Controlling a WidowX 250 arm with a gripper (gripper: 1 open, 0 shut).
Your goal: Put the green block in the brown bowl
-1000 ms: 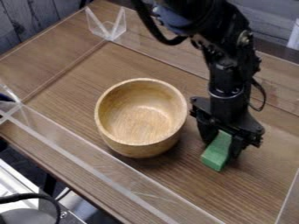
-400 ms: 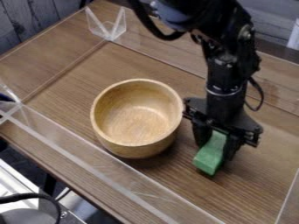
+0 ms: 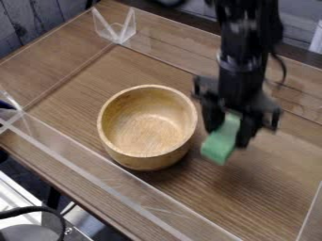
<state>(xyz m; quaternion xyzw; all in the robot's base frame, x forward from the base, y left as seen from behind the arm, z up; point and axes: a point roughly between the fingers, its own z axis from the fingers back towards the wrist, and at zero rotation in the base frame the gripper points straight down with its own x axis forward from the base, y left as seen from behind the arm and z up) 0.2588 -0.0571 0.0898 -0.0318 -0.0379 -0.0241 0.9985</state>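
Observation:
The green block (image 3: pixel 220 144) hangs above the table, held upright between the black fingers of my gripper (image 3: pixel 231 130), which points straight down. The block's lower end shows below the fingers, just to the right of the brown bowl (image 3: pixel 149 125). That bowl, round and light tan with thick walls, rests on the wooden table with nothing inside. The block is beside the bowl's right rim, not over its hollow.
A clear plastic wall (image 3: pixel 51 141) borders the wooden table (image 3: pixel 75 75) along its left and front edges, with a clear bracket (image 3: pixel 117 26) at the back left corner. The black arm (image 3: pixel 246 38) rises from the gripper toward the top.
The gripper has lifted the green block off the table and carried it up and slightly left, closer to the bowl's right rim. The bowl has shifted slightly left.

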